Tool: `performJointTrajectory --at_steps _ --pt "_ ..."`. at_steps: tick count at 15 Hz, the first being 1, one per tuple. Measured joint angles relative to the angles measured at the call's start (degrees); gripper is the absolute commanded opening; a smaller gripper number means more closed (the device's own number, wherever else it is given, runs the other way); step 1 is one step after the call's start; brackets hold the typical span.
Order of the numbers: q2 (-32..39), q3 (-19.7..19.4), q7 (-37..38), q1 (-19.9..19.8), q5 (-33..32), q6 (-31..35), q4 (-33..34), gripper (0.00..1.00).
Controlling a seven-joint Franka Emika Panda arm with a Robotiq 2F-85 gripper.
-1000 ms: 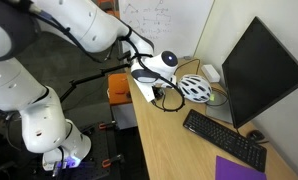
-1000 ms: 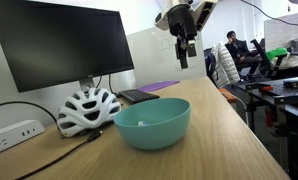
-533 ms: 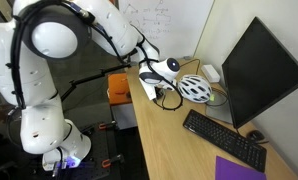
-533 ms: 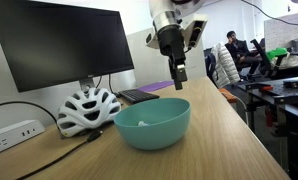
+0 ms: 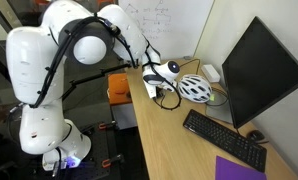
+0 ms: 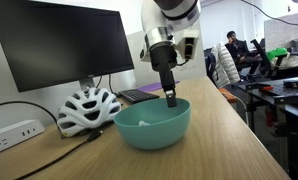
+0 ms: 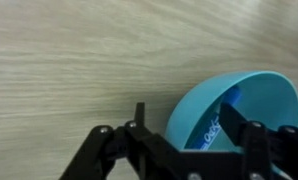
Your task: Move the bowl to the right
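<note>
Wide-spread hand [image 7: 184, 118] straddles teal bowl [image 6: 152, 125] rim on wooden desk [image 6: 229, 140] (office room).

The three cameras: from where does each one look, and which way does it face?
Exterior view, high beside the desk: looks down along it at helmet, keyboard and monitor; most of the arm shows.
Exterior view, low at desk level: looks across the bowl towards the monitor; only the arm's end and gripper show.
Wrist view: looks straight down on desk and bowl rim; both fingers show.
Shared: both exterior views show helmet and monitor.
</note>
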Motion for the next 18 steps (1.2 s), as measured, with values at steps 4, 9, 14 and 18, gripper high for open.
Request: performJointTrajectory --at_steps 4,9,14,18 --pt "0.87 1.92 0.00 -0.57 -1.41 0.53 1.38 0.19" --pt "0.87 2.56 -0.01 -1.27 -2.59 0.57 1.69 0.00" --pt "0.60 3.28 -0.11 -2.34 -2.63 0.88 1.85 0.01" --pt "-1.79 2.66 -0.96 -5.84 -2.83 1.34 1.62 0.01"
